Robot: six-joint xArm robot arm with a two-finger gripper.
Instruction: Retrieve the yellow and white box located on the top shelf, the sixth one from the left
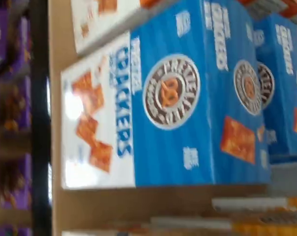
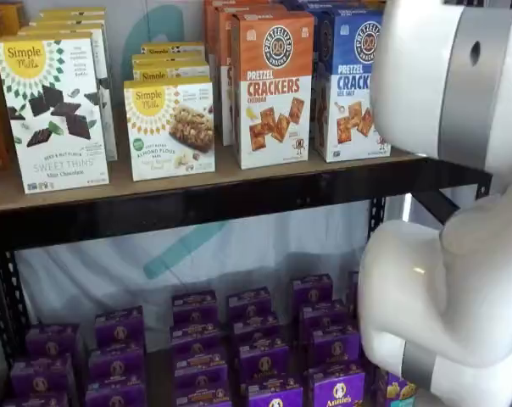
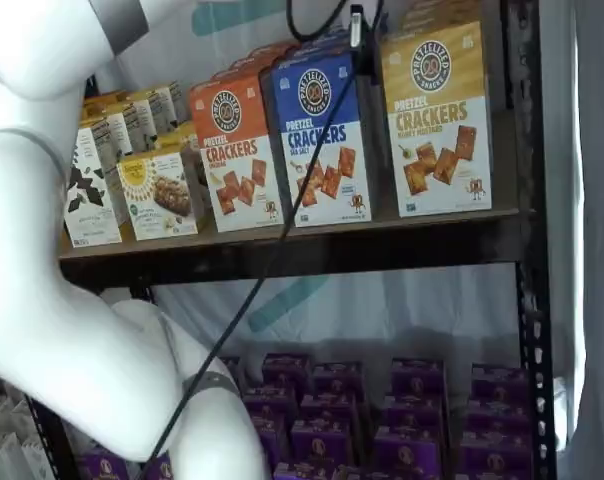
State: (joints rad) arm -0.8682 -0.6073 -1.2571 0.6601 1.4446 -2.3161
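The yellow and white box [image 3: 437,120] stands upright at the right end of the top shelf [image 3: 282,252], right of a blue-topped cracker box [image 3: 317,140]. In a shelf view the gripper [image 3: 358,35] shows only as a dark finger shape hanging from the top edge with a cable, in front of the gap between the blue and yellow boxes. I cannot tell if it is open. The wrist view is filled by the blue-topped box [image 1: 178,103], with a yellow strip [image 1: 266,226] at one edge. In a shelf view the white arm [image 2: 451,212] hides the yellow box.
An orange-topped cracker box [image 3: 232,150] and Simple Mills boxes [image 2: 57,110] stand further left on the shelf [image 2: 197,199]. Purple boxes [image 2: 256,348] fill the lower level. A black upright [image 3: 527,250] stands just right of the yellow box.
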